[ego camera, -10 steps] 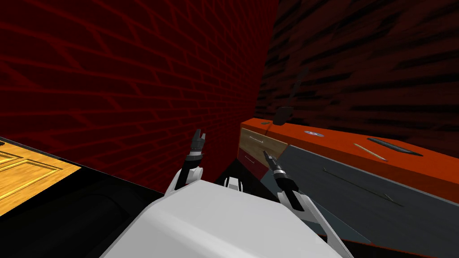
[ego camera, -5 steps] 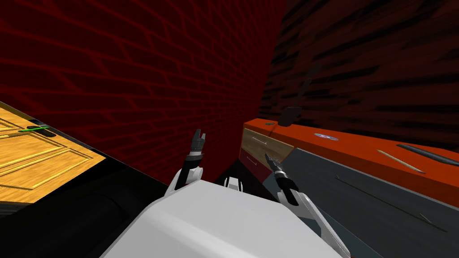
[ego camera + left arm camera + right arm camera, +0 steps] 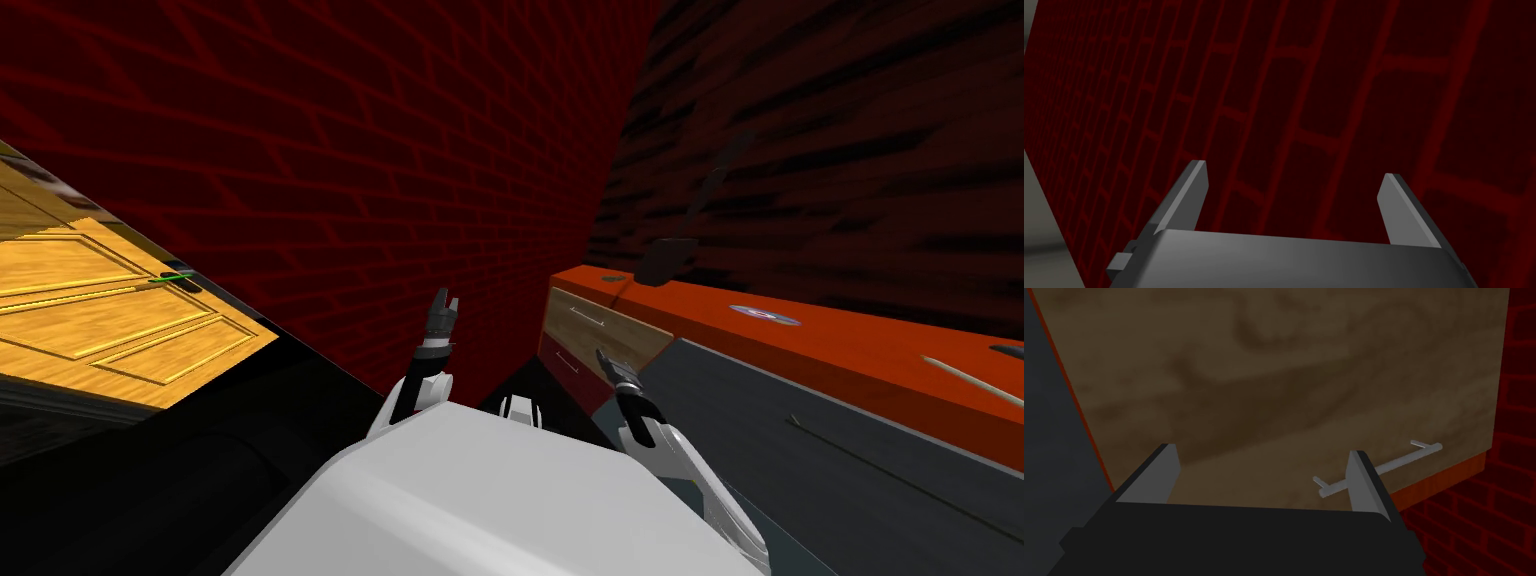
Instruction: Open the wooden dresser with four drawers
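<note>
1. the right gripper [image 3: 1264, 453] is spread wide. its fingers [image 3: 1364, 480] stand about a third of the wrist view apart, with nothing held between them.
2. it faces the top drawer front [image 3: 1274, 378] of the dresser [image 3: 690, 305]. this brown wood-grain panel is close ahead of the fingertips, and i cannot tell if they touch it.
3. the handle [image 3: 1396, 460] is a thin grey bar on two short posts. it lies off to one side of the gripper, not in the gap. one finger crosses in front of it near one end, and most of the bar reaches outward past that finger.
4. the handle's long axis runs along the drawer's width, parallel to the orange edge of the dresser beside it. it sits near that edge of the panel.
5. in the head view the dresser stands ahead and to my right, in the corner where the two brick walls [image 3: 330, 170] meet. the wood drawer front is at the corner end.
6. a dark red lower drawer [image 3: 562, 358] sits under the wood one.
7. the orange top stretches away to the right above a grey panel [image 3: 800, 440]. a small dark object [image 3: 668, 258] stands on it.
8. the left gripper [image 3: 1294, 175] is raised ahead on my left, well apart from the dresser. its fingers are wide apart and hold nothing.
</note>
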Robot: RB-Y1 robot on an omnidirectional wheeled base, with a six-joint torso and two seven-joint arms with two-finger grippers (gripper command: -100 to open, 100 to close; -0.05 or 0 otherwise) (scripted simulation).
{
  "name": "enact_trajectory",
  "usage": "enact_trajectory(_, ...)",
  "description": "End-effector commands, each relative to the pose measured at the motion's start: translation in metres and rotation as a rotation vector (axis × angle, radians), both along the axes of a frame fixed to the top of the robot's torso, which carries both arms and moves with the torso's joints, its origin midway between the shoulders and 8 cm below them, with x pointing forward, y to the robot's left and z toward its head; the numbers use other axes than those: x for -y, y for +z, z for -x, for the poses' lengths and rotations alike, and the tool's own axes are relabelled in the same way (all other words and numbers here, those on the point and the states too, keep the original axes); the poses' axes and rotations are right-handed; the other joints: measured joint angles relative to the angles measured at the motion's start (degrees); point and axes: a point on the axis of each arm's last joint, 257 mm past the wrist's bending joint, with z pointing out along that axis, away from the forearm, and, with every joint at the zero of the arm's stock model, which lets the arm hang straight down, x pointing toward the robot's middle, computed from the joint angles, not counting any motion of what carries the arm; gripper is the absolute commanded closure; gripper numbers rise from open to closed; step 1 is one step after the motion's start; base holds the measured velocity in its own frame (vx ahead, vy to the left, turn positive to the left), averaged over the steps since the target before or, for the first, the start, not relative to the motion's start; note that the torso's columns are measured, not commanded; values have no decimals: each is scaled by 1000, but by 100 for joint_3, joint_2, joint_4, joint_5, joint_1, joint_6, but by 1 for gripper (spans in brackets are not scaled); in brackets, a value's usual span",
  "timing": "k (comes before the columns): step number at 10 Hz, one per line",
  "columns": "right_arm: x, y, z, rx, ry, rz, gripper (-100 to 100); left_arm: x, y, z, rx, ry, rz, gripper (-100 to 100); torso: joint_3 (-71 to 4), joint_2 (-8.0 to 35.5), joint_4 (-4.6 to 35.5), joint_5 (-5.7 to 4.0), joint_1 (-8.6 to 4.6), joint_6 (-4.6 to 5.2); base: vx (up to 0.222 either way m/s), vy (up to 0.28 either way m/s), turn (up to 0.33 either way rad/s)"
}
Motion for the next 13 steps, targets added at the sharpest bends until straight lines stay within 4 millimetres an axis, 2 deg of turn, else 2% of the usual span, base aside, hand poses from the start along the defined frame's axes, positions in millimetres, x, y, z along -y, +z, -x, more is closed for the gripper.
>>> enact_trajectory(1,24,-18,7,-75,-62,82,-100,0,0,0,0,0,0,0,0,0,0,-1,0,-3,-4,-1,122)
enact_trajectory(4,55,-37,11,-174,-127,217,-100,0,0,0,0,0,0,0,0,0,0,0,0,1,-5,8,178)
enact_trajectory(8,89,-50,19,-280,-211,358,-100,0,0,0,0,0,0,0,1,1,0,0,-1,2,-3,17,156)
enact_trajectory(13,127,-54,33,-390,-320,501,-100,0,0,0,0,0,0,0,0,-1,0,0,3,-4,3,24,137)
